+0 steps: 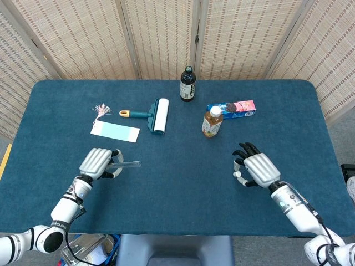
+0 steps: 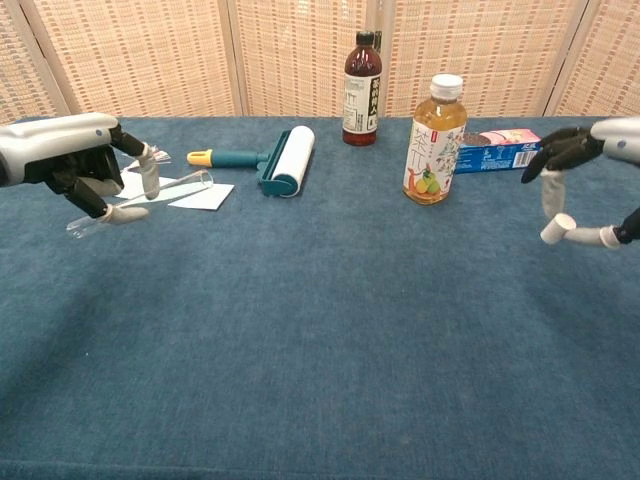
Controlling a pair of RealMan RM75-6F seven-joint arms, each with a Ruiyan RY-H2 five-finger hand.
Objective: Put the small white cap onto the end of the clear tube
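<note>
Left fingers [image 2: 128, 210]: pinch the tube [image 2: 140, 203], lifted at 8 o'clock of the table [image 1: 183, 194].
Right fingers [image 2: 592, 236]: seem to hold the cap [image 2: 557, 228], at 4 o'clock.
Gap: hands well apart.
Risk: light fingertip grip, so cap may slip or meet the tube tilted.

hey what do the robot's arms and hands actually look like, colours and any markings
Both hands, the left hand and right hand, have ribbed silver-grey backs, black fingers and pale whitish fingertip pads. The forearms are slim silver-white tubes with black bands at the wrists and joints. The right forearm shows a small bluish-green dot. Loose black cables are visible along both forearms.
</note>
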